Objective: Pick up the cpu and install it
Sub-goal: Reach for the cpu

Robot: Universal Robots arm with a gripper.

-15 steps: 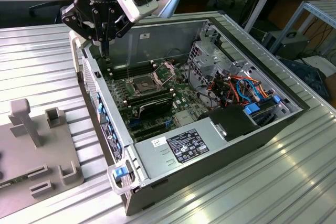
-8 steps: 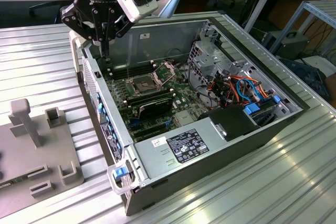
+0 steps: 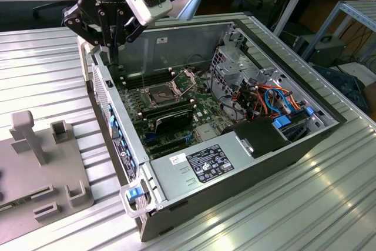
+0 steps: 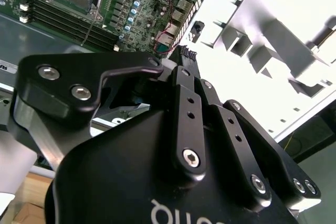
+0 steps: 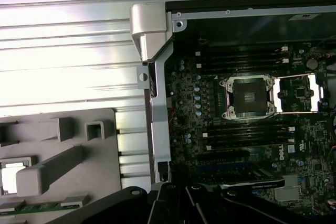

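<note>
We find the gripper (image 3: 114, 51) poised at 10 o'clock over the case (image 3: 126, 139) rim; jaw state cannot be told. Socket (image 5: 249, 96) stands unlatched, empty, ready for cpu.

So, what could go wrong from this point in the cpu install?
The black gripper hangs right by the wall of the open grey metal computer case; a descent could clip it. The square dark motherboard socket lies open, so an off-centre approach could harm its uncovered inside.

Ribbed alu table (image 3: 47, 57) carries open PC case (image 3: 276, 160) & grey fixture block (image 3: 70, 163)
</note>
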